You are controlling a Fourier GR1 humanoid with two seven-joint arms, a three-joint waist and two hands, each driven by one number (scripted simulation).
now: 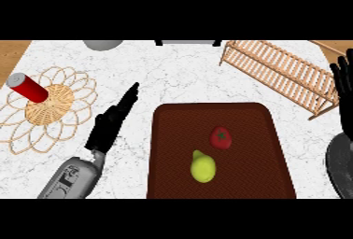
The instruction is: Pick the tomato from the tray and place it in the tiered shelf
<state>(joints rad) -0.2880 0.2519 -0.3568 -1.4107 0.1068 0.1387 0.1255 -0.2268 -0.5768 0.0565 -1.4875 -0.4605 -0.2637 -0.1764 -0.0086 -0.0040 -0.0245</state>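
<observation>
step: pre-grasp, judged | tomato (221,137) centre frame on tray (172,154), beside pear (202,167) | left hand (110,123) fingers straight, empty | right hand (342,88) right edge, open | next: reach tomato, then tiered shelf (283,70) upper right

The left hand (109,127) is matte black with slim, tapering fingers (128,100), joined to a rounded light-grey forearm (72,178) that carries small dark markings on its casing. The right hand (344,88) is the same plain black, above a dark grey rounded forearm (341,163).
</observation>
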